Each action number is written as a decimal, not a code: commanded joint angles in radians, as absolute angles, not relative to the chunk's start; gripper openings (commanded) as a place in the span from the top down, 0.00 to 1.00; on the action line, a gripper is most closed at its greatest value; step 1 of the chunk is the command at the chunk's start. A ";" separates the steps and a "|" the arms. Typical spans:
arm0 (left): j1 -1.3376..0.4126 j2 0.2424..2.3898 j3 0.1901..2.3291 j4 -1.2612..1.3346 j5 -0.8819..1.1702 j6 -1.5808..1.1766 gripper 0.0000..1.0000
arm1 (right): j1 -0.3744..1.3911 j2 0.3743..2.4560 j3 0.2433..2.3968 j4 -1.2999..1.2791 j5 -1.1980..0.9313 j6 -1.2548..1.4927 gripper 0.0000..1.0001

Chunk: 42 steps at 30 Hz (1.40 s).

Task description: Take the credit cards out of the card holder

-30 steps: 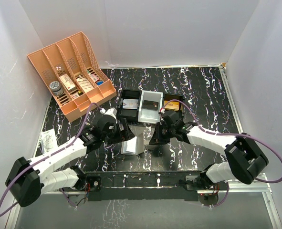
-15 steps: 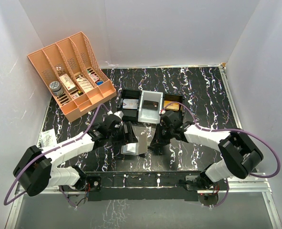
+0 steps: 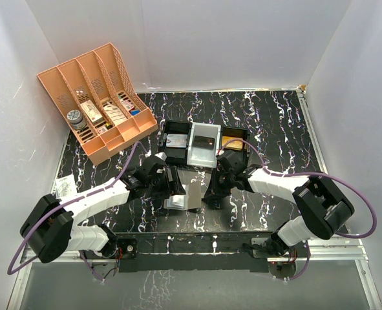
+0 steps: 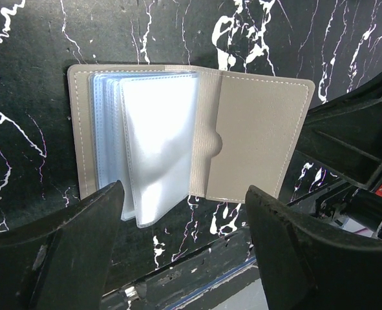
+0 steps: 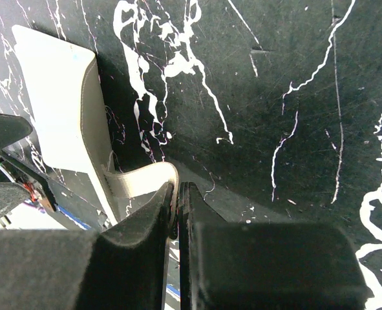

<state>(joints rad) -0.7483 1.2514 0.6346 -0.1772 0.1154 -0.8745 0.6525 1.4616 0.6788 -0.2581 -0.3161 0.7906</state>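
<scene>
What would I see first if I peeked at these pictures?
The open card holder near the front middle of the black marbled table, its clear pockets fanned out, with two robot arms leaning in on it. Next, the big orange organiser at the back left corner.

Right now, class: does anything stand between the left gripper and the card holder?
Nothing visible does. The left gripper hangs open directly over the opened card holder, clear sleeves exposed. The right gripper, shut, seemingly pinching the closing tab, sits at the holder's right edge, off that path.
</scene>
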 commanded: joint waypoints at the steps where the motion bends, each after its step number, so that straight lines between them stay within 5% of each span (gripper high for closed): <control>1: -0.747 1.245 0.633 -0.190 0.125 -0.871 0.26 | 0.650 1.463 0.693 -0.227 -0.304 0.796 0.96; 23: -0.747 1.319 0.638 0.074 0.367 -0.871 0.39 | 0.650 1.461 0.692 -0.221 -0.308 0.806 0.94; 42: -0.749 1.479 0.727 0.009 0.448 -0.803 0.40 | 0.650 1.387 0.625 -0.145 -0.292 0.914 0.74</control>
<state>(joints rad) -0.7483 1.4689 0.6662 0.0521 0.4271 -0.8417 0.6525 1.4242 0.6338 -0.1997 -0.3080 0.8974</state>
